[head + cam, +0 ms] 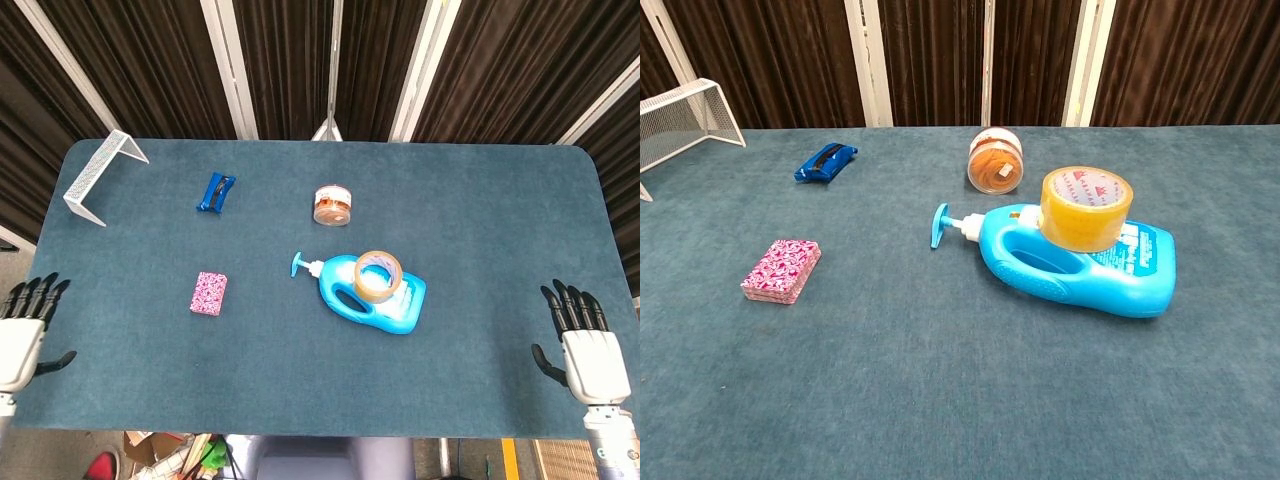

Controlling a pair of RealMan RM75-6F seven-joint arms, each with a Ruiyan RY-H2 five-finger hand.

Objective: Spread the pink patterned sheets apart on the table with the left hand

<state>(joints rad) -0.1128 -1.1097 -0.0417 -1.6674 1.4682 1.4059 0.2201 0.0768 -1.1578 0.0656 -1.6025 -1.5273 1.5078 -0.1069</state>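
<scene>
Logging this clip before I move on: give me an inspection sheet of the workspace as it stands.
Surface: blue felt table, flat.
Job's things: pink patterned sheets in one neat stack, untouched.
Clutter: blue detergent bottle on its side with a tape roll resting on it; jar; small blue packet; white toy goal at the far left corner.
Hands: left hand at the left table edge, fingers apart, empty; right hand at the right edge, likewise.
Cables: nothing seen.
Surroundings: dark curtains behind.
</scene>
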